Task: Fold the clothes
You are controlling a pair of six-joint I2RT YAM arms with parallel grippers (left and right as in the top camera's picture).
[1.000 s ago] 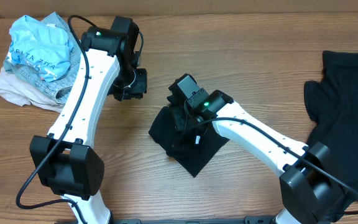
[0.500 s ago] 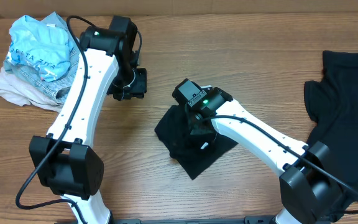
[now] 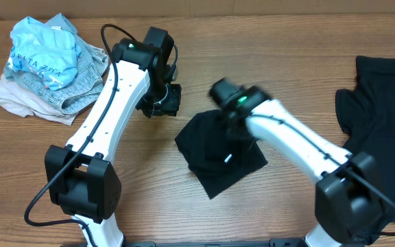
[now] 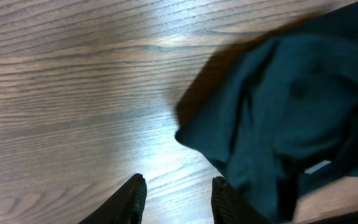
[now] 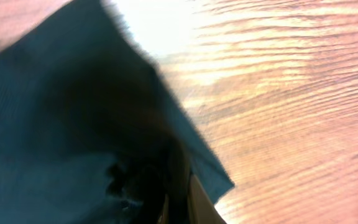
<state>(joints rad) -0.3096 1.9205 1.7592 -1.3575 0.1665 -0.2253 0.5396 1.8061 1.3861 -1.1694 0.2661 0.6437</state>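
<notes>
Wood-grain table (image 3: 149, 178) carries everything, with the two white arm bases at its near edge. Just beyond them, mid-table, lies a black T-shirt (image 3: 221, 154) bunched into a rough, uneven diamond, a small white label (image 3: 230, 158) showing on top. The right gripper (image 3: 232, 110) is over the shirt's far edge and smeared by blur. Its wrist camera shows only dark fabric against bare wood, so I cannot tell whether the closed jaws grip cloth or nothing.

The left gripper (image 4: 178, 194) hangs just left of that shirt's far corner, not touching it. Its two dark fingers (image 4: 135, 196) are parted a little, with bare wood between them and nothing held.

A second black T-shirt (image 3: 382, 116) lies spread and unfolded along the right edge. At the far left corner sits a heap of light-blue printed cloth (image 3: 43, 51) on a beige garment (image 3: 19, 99).
</notes>
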